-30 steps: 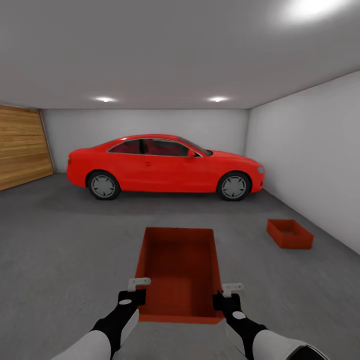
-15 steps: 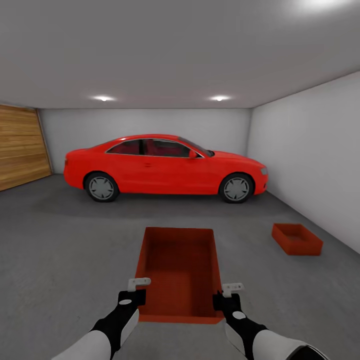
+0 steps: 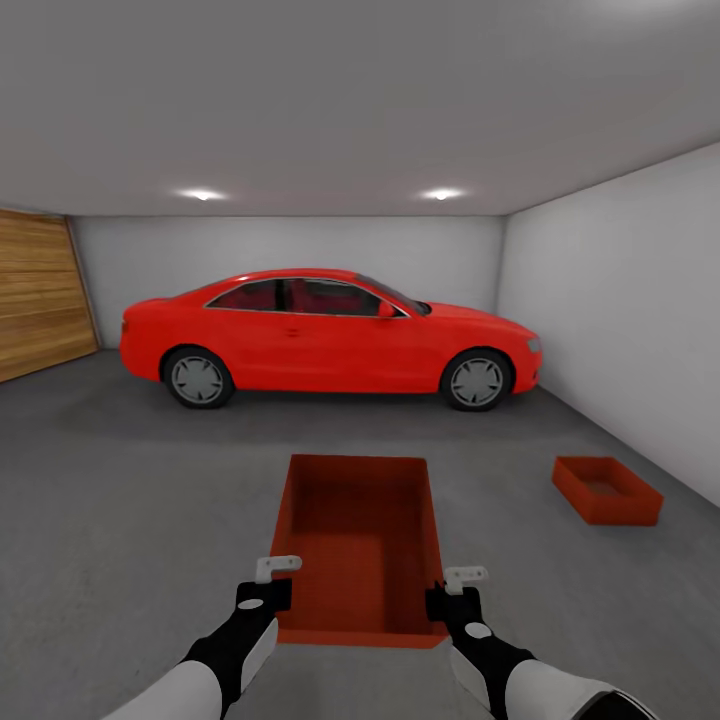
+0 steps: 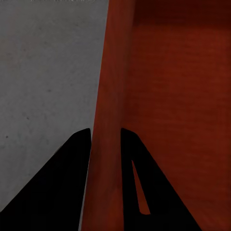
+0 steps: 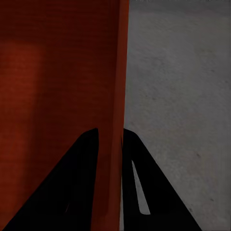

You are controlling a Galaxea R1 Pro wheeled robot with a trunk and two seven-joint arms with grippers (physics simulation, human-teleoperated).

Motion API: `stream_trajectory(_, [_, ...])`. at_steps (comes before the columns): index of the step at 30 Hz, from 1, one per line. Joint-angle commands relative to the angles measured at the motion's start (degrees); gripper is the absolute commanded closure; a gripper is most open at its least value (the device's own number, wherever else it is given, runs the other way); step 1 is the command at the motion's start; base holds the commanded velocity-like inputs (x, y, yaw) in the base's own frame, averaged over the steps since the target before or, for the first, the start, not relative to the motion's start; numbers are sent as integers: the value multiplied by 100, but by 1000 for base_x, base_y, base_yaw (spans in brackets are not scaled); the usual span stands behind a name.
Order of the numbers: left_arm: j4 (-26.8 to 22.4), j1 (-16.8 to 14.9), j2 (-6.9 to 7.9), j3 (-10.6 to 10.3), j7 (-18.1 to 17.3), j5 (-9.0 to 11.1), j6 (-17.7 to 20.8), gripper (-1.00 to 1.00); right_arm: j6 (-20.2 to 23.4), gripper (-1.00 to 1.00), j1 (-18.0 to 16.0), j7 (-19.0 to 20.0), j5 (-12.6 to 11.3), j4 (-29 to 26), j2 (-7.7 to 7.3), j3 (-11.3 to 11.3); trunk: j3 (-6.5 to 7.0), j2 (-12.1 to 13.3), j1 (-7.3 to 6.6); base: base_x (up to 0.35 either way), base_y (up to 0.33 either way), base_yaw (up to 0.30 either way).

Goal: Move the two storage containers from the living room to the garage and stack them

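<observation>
I carry one orange-red storage container (image 3: 360, 540) in front of me, held above the dark grey concrete floor (image 3: 130, 520) of the garage. My left gripper (image 3: 272, 590) is shut on its left wall (image 4: 108, 120), one finger on each side. My right gripper (image 3: 450, 595) is shut on its right wall (image 5: 118, 96) in the same way. The second storage container (image 3: 607, 489) rests on the floor at the right, close to the white side wall (image 3: 620, 320).
A red car (image 3: 325, 338) stands crosswise ahead, in front of the white back wall. A wooden panelled door (image 3: 40, 305) fills the left side. Open concrete lies between me and the car.
The view has moved straight forward: the car looks a little nearer and the container on the floor has slid right. The held container and both grippers keep their place.
</observation>
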Motion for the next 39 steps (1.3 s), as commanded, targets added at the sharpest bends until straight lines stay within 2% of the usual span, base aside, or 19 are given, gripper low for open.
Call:
stream_trajectory(1, [-208, -6, 21, 136, 46, -98, 25, 100, -16, 100, -1, 6, -67, 10, -1, -42, -10, -7, 4, 321, 0, 0])
stream_trajectory(13, [-206, -6, 20, 136, 46, -98, 27, 100, -17, 100, -1, 6, -67, 10, -1, -44, -4, -7, 4, 321, 0, -35])
stream_trajectory(39, [-208, -6, 21, 138, 46, -98, 27, 100, -19, 100, -1, 6, -67, 10, -1, -44, -1, -7, 4, 322, 0, -275])
